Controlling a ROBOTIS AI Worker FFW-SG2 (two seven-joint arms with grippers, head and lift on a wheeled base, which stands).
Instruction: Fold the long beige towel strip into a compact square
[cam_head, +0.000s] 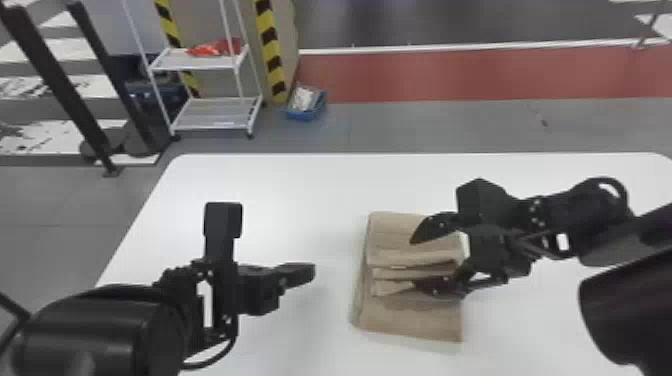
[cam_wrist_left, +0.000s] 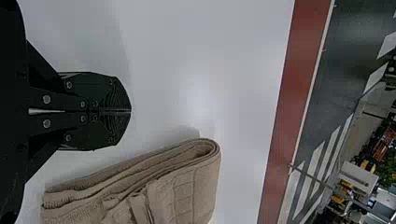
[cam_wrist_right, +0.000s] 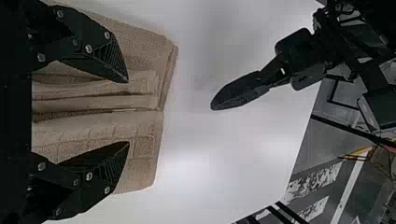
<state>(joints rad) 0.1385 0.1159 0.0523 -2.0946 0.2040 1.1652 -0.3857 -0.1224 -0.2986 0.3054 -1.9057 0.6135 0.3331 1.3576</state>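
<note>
The beige towel (cam_head: 410, 322) lies on the table (cam_head: 280, 185) to the right of centre in the head view, already doubled into a layered packet. Its longer side runs from near the robot to far. Across the middle, loose folds (cam_head: 400, 274) run roughly left to right, dividing the raised far part from the flatter near part.

The right gripper (cam_head: 414, 264) is the nearer one by far, coming in from the towel's right and reaching over it. Its jaws are partly open, one finger toward the far part and the other toward the near part, so their opening follows the packet's long axis and crosses the folds. They seem to have hold of nothing; whether a fingertip touches the cloth, I cannot tell.

The left gripper (cam_wrist_left: 131, 111) is apart from the towel, beyond its left edge, its jaws closed together and empty, pointing toward it.

The folding looks well along, with the middle still uneven. If the next move is a pinch, the right jaws would need to sit low enough to gather the intended layers between them. Too shallow a bite could lift only the top layer; too deep a one could drag the whole packet askew.
</note>
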